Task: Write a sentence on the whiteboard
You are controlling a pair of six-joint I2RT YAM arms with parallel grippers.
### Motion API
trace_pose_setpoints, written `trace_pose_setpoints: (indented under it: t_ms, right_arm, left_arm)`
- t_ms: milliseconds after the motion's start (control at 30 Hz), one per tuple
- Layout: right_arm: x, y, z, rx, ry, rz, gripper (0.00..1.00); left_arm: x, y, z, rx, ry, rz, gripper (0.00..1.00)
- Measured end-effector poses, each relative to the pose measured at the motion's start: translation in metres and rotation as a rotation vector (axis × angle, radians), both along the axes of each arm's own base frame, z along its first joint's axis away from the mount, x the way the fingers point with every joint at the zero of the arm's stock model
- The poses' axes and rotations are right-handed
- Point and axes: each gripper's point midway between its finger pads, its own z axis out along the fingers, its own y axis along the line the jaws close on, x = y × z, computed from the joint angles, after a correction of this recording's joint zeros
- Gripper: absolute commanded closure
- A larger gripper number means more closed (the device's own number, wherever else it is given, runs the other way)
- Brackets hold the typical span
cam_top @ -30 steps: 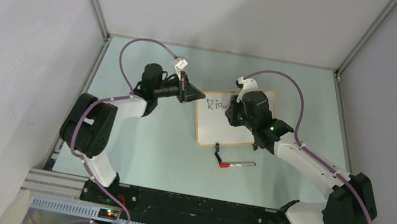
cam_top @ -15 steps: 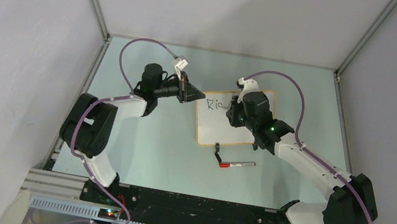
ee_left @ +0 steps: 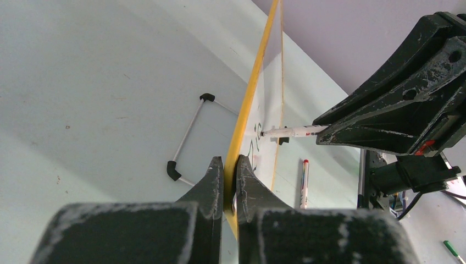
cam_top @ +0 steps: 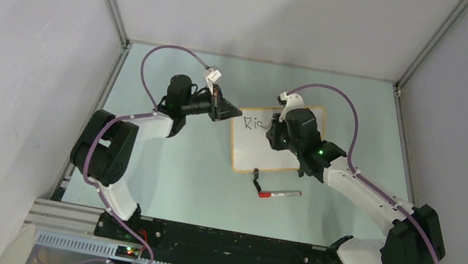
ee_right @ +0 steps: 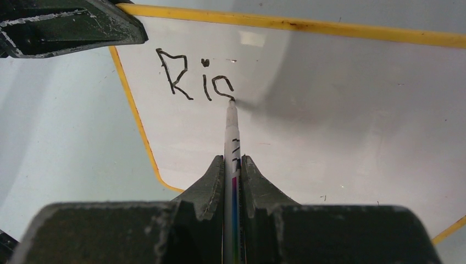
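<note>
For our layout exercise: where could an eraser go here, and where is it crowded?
Bare table between left arm and whiteboard, and right of it. Crowded at its far-left corner: left fingers clamp it, right fingers hold the pen.

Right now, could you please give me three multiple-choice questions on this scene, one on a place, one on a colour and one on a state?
1. Where does the spare pen lie relative to the board?
A. on top of it
B. on the table, just off its near edge
C. behind its far edge

2. What colour is the board's frame?
A. blue
B. yellow
C. black

3. How is the marker now?
A. lying capped on the table
B. held high above the board
C. held with its tip on the board

Answers:
1 B, the top view shows the pen on the table in front of the near edge.
2 B, both wrist views show a yellow rim.
3 C, the right jaws are shut on the marker and its tip meets the end of the writing.
</note>
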Motion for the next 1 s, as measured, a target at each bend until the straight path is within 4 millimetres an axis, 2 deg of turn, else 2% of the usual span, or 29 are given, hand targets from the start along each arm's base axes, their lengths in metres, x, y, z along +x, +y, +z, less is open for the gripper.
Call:
trace_pose_setpoints:
  t_ms: [1000]
  right_arm:
    - [-0.0075, 0.0093, -0.0042, -0.003, 0.007, 0.056, 1.0]
  left_arm:
    - [-0.0005, -0.0003, 0.0004, 0.0, 0.002, -0.004, 0.94]
